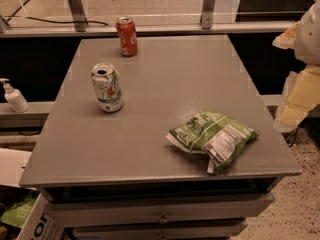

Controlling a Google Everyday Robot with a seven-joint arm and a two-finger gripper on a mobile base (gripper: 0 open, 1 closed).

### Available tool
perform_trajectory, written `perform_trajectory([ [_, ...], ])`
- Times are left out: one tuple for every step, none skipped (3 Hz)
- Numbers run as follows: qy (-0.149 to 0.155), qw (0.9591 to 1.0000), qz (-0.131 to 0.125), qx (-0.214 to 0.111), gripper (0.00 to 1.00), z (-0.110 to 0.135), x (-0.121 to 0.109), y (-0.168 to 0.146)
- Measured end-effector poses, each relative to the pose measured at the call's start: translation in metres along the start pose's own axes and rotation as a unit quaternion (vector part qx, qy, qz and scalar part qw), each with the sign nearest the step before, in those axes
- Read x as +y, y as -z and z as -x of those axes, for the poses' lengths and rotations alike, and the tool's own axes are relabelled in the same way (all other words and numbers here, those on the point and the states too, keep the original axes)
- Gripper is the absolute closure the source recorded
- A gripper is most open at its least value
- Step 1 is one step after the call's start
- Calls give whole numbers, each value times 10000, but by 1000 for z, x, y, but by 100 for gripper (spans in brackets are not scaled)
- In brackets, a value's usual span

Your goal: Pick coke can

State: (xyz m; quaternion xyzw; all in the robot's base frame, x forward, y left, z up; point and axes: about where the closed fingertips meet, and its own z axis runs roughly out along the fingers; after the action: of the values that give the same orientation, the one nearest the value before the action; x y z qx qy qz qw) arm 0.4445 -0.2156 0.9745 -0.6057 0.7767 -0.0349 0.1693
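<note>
- Nothing picked up yet: coke can point(127, 36) stands untouched, upper left on the counter point(165, 134).
- Claw point(300, 91) hangs at the right edge (open or closed, can't tell), well apart from it.
- Reach and grab both left.

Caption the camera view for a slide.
Upright coke can at the far edge of the table, white-and-green can and green snack bag nearer; gripper off its right side.

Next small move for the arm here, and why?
Probably swing the gripper, now beyond the right edge of the table, left and toward the far side, heading for the coke can. That can stands upright at the far left, well away from the gripper. The white-and-green can and green snack bag lie nearer, so pass above them.
</note>
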Motion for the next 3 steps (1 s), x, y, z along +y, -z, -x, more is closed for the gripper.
perform_trajectory([
  [-60,9996,-99,-257,0,14,-20,-26],
  [-153,9977,-294,-593,0,33,-48,-58],
  [-408,9930,-362,-1048,0,50,-81,-91],
])
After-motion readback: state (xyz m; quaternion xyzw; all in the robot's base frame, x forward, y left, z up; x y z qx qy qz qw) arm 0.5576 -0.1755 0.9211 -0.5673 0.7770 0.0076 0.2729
